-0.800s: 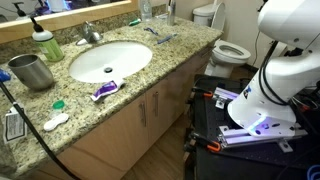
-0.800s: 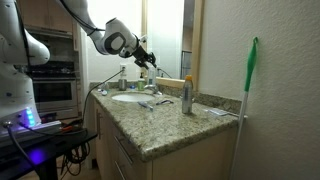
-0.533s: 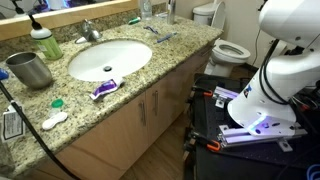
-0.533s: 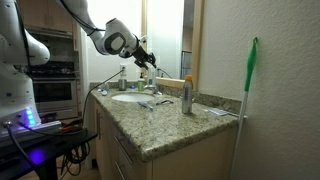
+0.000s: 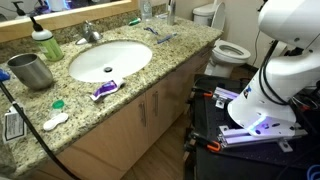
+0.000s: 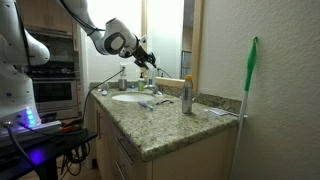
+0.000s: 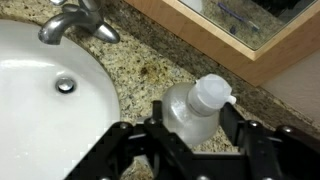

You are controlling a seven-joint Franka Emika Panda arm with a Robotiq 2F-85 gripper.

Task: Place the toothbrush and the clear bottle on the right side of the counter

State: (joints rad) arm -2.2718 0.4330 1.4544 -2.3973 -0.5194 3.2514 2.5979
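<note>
Your gripper (image 7: pixel 190 118) straddles the clear bottle (image 7: pixel 195 100), 1 finger on each side below its cap. The pads are pressing in. The bottle is held in the air above the counter (image 7: pixel 135 75) behind the sink (image 7: pixel 40 90), near the faucet (image 7: pixel 75 20) and just below the mirror frame (image 7: pixel 230 45). Grip the body, not the cap. Squeeze gently, since thin plastic probably buckles.
</note>
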